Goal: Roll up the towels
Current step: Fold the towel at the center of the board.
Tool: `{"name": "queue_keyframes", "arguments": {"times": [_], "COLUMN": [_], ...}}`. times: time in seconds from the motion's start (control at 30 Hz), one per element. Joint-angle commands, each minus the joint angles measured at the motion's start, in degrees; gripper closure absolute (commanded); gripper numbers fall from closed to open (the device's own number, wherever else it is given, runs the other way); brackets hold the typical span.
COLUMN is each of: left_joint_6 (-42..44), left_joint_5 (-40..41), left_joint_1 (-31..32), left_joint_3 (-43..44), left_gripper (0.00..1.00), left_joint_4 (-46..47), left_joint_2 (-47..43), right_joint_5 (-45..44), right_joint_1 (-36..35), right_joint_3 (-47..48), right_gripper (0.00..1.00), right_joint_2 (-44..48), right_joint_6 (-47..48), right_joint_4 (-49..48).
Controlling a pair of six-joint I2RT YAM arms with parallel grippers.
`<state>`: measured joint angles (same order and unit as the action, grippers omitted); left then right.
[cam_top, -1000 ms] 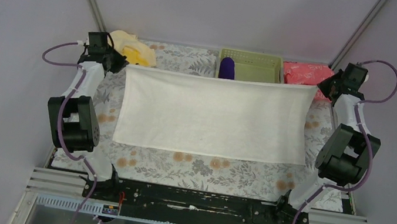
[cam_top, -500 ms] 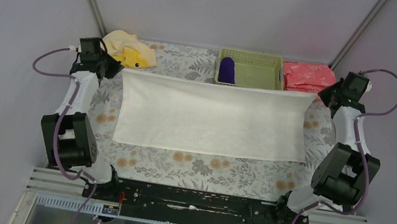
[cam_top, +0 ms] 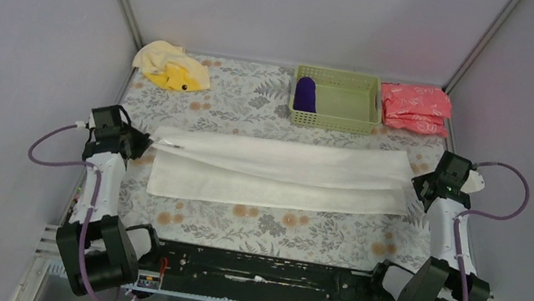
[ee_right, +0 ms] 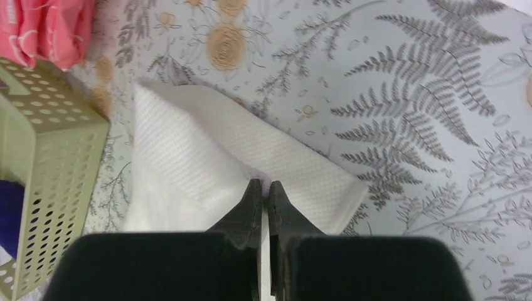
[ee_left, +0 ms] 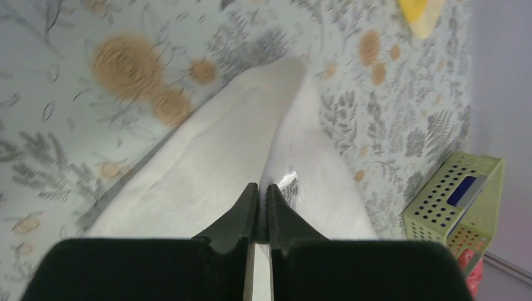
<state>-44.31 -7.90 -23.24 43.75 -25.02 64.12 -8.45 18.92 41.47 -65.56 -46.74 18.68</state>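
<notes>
The white towel (cam_top: 276, 172) lay doubled on the table (cam_top: 275, 232), both ends pinched.
Wrist and overhead views showed us the left hand (ee_left: 262, 187) and right hand (ee_right: 263, 184) clamped on its top layer; overhead, bare table bordered its near edge.

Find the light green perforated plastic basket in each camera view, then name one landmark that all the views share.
Top external: the light green perforated plastic basket sits at the table's far edge, right of centre.
Left wrist: the basket is at the lower right edge of the picture, seen corner-on.
Right wrist: the basket runs down the left edge of the picture.
Shared landmark: the large white terry towel, in all three views.
</notes>
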Motion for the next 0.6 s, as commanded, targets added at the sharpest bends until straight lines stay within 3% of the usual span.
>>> {"name": "queue_keyframes", "arguments": {"times": [0.0, 0.3, 0.57], "left_joint_6": [-0.3, -0.6, -4.4], "left_joint_5": [2.7, 8.0, 7.3], "left_joint_1": [-1.0, -1.5, -1.5], "left_joint_3": [-5.7, -9.1, -13.1], "left_gripper": [1.0, 1.0, 1.0], "left_joint_4": [-2.8, -9.5, -8.8], "left_joint_2": [-6.7, -11.7, -12.5], "right_joint_5": [-4.6, -17.7, -23.2], "right_joint_1": [0.2, -4.9, -5.2], "right_joint_3": [-1.5, -4.3, -6.3], "right_gripper": [1.0, 1.0, 1.0], "right_joint_2": [2.8, 8.7, 5.8], "right_joint_6": [-3.3, -2.6, -1.2], "right_joint_4": [4.7, 13.7, 7.9]}}
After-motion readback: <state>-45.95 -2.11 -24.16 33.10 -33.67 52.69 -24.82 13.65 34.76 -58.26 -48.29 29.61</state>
